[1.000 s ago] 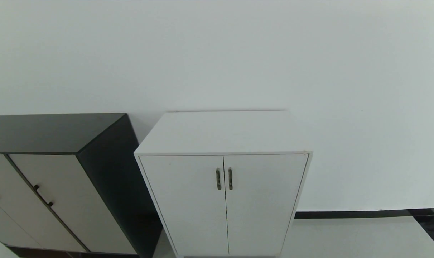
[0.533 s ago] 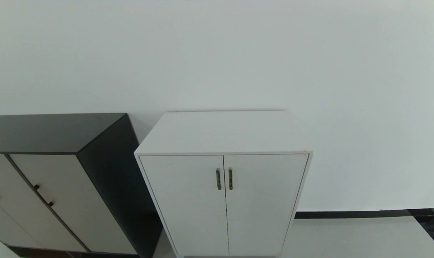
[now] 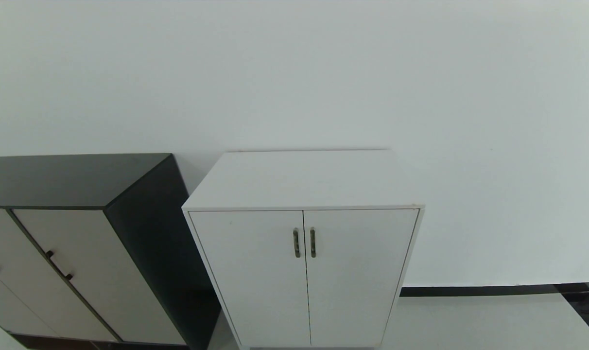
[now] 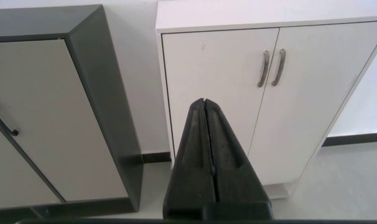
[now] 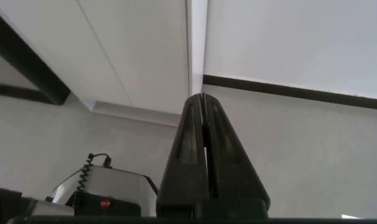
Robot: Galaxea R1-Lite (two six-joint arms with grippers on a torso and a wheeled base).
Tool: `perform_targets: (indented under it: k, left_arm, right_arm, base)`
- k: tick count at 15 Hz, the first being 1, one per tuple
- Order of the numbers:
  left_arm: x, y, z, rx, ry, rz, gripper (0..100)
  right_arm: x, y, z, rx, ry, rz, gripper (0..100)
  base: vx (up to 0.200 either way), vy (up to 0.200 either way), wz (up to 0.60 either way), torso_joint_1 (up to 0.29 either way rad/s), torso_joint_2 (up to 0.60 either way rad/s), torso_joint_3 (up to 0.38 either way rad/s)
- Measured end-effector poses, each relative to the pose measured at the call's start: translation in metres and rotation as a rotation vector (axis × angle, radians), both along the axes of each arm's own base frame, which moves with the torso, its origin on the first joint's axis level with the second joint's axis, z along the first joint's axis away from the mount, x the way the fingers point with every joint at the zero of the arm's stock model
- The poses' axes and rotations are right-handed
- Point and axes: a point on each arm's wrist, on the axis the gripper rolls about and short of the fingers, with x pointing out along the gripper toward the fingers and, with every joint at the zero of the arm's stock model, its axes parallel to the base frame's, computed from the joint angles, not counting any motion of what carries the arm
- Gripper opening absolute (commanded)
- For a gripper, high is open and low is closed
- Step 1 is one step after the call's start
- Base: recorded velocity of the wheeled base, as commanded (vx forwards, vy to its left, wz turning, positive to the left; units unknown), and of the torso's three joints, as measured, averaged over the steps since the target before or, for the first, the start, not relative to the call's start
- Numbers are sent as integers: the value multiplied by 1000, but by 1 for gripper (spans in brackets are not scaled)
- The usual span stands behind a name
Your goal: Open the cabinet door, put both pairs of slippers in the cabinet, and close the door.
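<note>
A white two-door cabinet [image 3: 304, 272] stands against the wall with both doors shut. Two metal handles [image 3: 304, 242] sit side by side at the middle seam. In the left wrist view the same cabinet [image 4: 269, 93] faces me, and my left gripper [image 4: 204, 102] is shut with nothing in it, some way in front of the left door. My right gripper [image 5: 204, 98] is shut and empty too, held well back from the cabinet and pointing toward its lower right corner [image 5: 195, 68].
A black cabinet [image 3: 80, 243] with pale doors and dark handles stands right beside the white one on its left. A dark skirting strip [image 3: 493, 290] runs along the wall base at right. Pale floor [image 3: 469, 325] lies to the right of the white cabinet.
</note>
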Motion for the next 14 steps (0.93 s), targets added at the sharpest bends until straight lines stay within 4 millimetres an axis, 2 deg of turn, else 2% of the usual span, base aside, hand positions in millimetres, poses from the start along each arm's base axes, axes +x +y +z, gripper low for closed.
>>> perform_targets:
  k: [9, 14]
  left_arm:
    - [0, 0, 0, -1, 0, 0, 0]
    - [0, 0, 0, -1, 1, 1, 0]
  right_arm:
    - [-18, -2, -1, 37, -235, -102, 0]
    - [-21, -2, -1, 42, -267, -76, 0]
  base:
    - [0, 0, 0, 0, 0, 0]
    - [0, 0, 0, 0, 0, 0]
